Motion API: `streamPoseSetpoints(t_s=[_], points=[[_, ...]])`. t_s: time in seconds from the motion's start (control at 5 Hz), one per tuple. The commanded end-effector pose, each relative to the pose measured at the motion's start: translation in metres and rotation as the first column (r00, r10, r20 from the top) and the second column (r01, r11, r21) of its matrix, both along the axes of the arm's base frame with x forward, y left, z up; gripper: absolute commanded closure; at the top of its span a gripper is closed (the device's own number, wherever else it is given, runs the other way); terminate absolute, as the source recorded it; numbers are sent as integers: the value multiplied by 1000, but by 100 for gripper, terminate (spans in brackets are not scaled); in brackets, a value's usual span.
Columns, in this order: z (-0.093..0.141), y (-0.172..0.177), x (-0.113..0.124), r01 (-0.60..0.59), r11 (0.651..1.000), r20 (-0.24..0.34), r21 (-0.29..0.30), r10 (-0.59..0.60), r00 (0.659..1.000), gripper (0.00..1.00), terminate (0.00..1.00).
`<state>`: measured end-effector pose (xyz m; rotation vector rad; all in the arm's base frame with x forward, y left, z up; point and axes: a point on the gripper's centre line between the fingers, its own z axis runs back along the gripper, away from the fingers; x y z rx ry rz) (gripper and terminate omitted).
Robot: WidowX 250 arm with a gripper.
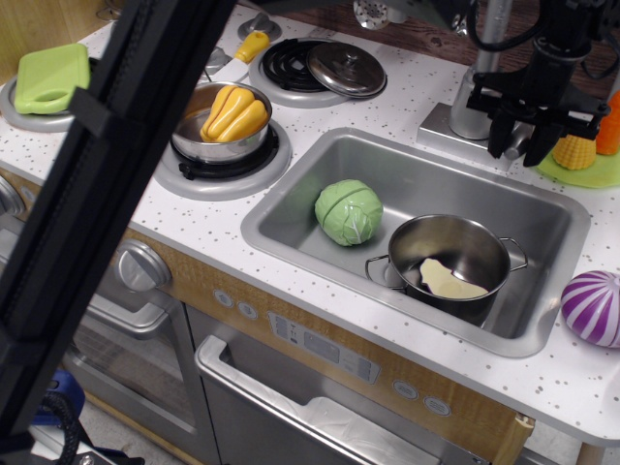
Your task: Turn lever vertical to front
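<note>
The faucet body (472,109) stands on its grey base behind the sink. The lever (517,139) is a short silver-grey bar jutting from the body's right side; only a small part shows between my fingers. My black gripper (516,151) has come down over it from above. One finger (497,139) is on the lever's left and the other on its right. The jaws stand apart, straddling the lever, and I cannot see them pressing on it.
The steel sink (291,208) holds a green cabbage (349,211) and a small pot (450,254). Yellow corn (573,151) sits on a green plate (593,174) right of the gripper. A purple striped ball (593,308) lies front right. My arm's black link (107,165) blocks the left foreground.
</note>
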<state>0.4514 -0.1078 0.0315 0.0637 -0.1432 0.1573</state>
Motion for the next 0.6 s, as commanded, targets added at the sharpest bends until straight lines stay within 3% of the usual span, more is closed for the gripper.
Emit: streamPoseSetpoints(t_s=[0.0, 0.2, 0.4], points=[[21, -7, 1, 10, 1000, 70, -16, -9, 998, 100, 0], [28, -5, 4, 35, 999, 65, 11, -36, 997, 0, 0], [30, -4, 5, 56, 998, 78, 21, -57, 995, 0, 100]])
